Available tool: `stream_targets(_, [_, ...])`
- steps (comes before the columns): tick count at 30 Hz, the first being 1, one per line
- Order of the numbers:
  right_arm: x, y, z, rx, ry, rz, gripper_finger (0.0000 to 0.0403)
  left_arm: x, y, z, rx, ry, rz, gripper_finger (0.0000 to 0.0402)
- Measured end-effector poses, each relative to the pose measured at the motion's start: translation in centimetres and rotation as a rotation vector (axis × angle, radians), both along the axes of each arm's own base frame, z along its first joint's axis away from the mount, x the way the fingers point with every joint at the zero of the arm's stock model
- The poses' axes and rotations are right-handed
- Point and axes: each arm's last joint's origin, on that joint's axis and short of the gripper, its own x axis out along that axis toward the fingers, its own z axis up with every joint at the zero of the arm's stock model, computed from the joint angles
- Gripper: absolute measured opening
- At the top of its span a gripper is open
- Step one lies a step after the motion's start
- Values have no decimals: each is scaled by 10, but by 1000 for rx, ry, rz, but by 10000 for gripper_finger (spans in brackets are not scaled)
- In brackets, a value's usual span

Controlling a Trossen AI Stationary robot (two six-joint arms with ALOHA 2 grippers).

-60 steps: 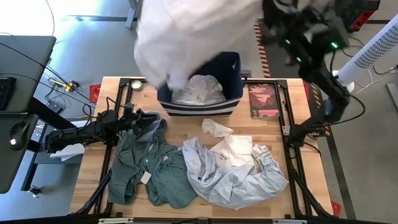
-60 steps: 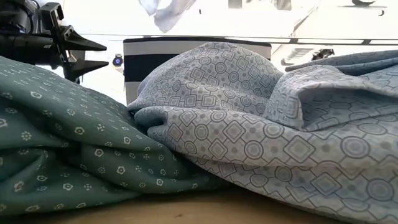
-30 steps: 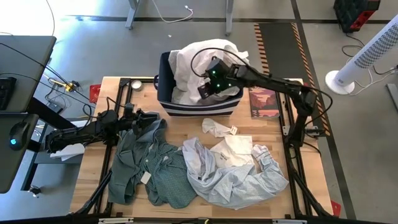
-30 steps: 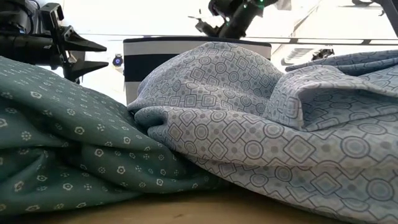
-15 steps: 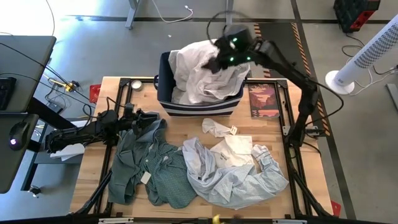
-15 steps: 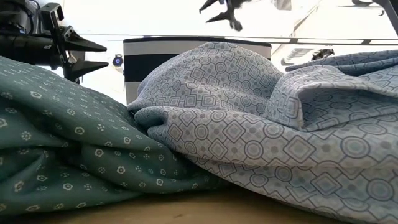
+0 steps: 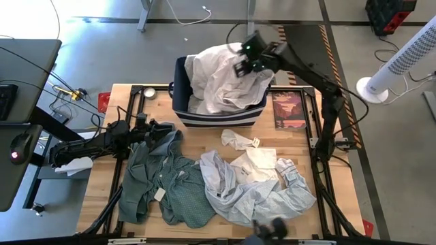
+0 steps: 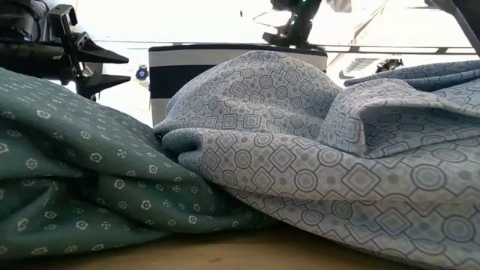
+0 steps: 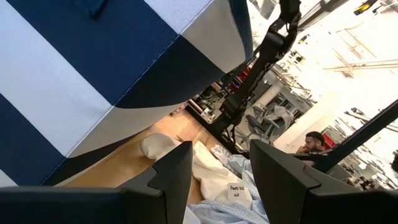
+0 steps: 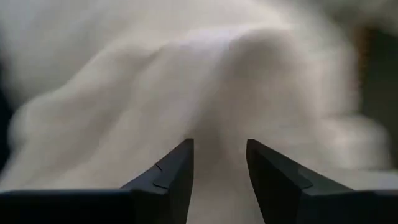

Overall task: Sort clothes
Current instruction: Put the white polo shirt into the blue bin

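Note:
A white shirt [image 7: 221, 78] lies heaped in the navy bin with white stripes [image 7: 218, 116], spilling over its far rim. My right gripper [image 7: 246, 61] hangs open just above the shirt's far right part; in its wrist view the gap [image 10: 219, 155] holds nothing, with white cloth beyond. On the table lie a grey-green garment [image 7: 163, 187], a pale blue-grey one [image 7: 252, 194], a cream shirt [image 7: 255, 163] on top of it, and a small white piece [image 7: 236, 141]. My left gripper [image 7: 163, 129] waits open above the green garment's far end, facing the bin [image 9: 93, 74].
A dark red book [image 7: 289, 109] lies right of the bin and a tape roll [image 7: 148, 92] left of it. Black rails run along the table's sides [image 7: 320, 170]. A white fan [image 7: 402, 64] stands off the table's right. A person [image 9: 311, 142] sits in the room beyond.
My right gripper has come down to the bin's rim and let go of the white shirt. The white shirt now lies in the bin, spread over its right side and far rim.

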Motion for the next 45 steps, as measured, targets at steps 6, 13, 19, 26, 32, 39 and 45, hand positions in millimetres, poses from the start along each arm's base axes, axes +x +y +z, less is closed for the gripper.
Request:
stream_targets(6, [42,14,-59,224,-54,227,142,0,0,-2,-4,17,0,157])
stream_targets(13, [69,35,-136,439,80,340,142,0,0,-2,-5,25,0,157])
stream_targets(19, [72,41,-96,420,-26,434,142,0,0,-2,-11,18,0,157])
stream_targets(26, [58,57,-7,64,-115,312,142,0,0,-2,-12,17,0,157])
stream_targets(32, [50,30,-26,-51,-13,-42,138,0,0,-2,-11,18,2,157])
stream_targets(39, [82,32,-137,325,78,147,137,0,0,-2,-12,18,2,157])
stream_targets(45, [90,54,-209,537,271,247,137,0,0,-2,-12,18,2,157])
